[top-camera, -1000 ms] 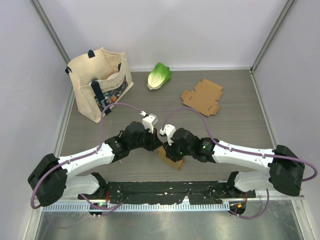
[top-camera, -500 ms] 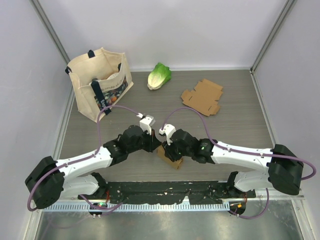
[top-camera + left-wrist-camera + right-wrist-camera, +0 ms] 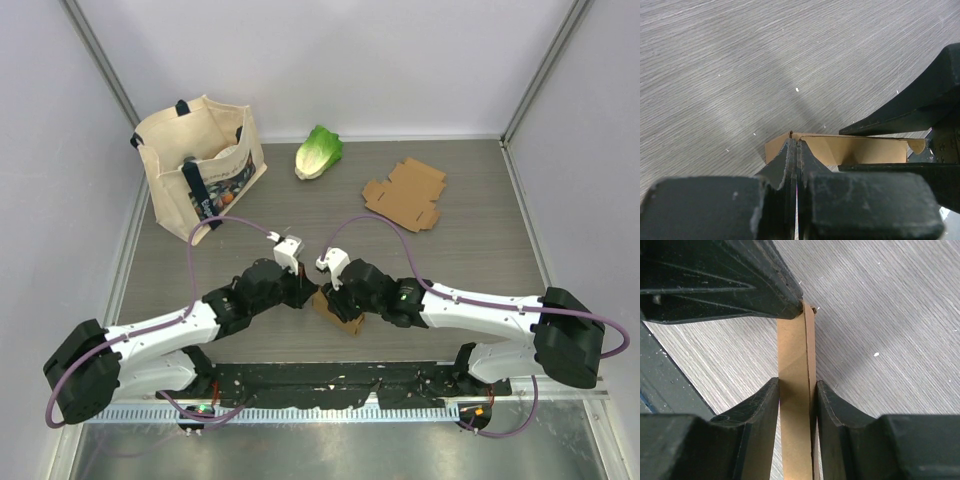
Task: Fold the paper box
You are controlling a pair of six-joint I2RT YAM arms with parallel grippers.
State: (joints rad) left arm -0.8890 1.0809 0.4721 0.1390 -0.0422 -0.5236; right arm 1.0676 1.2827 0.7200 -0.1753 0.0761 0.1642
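Overhead view of a grey wood-grain table [image 3: 480, 260] with two robot arms reaching in from the near edge and meeting near its middle. Between them sits the paper box [image 3: 347, 320], a small brown, partly folded carton close to the near edge. The left end effector [image 3: 310, 293] comes at it from the left and the right end effector [image 3: 335, 300] from the right, their tips almost touching over the carton. At the far left corner stands a cream tote bag [image 3: 200, 165] with dark handles. A head of lettuce [image 3: 318, 151] lies by the back wall. A flat cardboard blank [image 3: 405, 193] lies unfolded at the far right, well apart from the arms.

Left wrist view: the left arm's two dark fingers [image 3: 782, 167] are pressed flat together with no gap. Their tips meet the top corner of the paper box, whose open tan inside shows just beyond. Whether any cardboard sits between them cannot be told. The right arm's dark fingers fill the right side of the picture, on either side of the box.

Right wrist view: the right arm's fingers stand narrowly apart and clamp the paper box across its width between their pads. The box shows as a broad brown side with a narrow strip along it. The tip of the left end effector touches the far end of the box.
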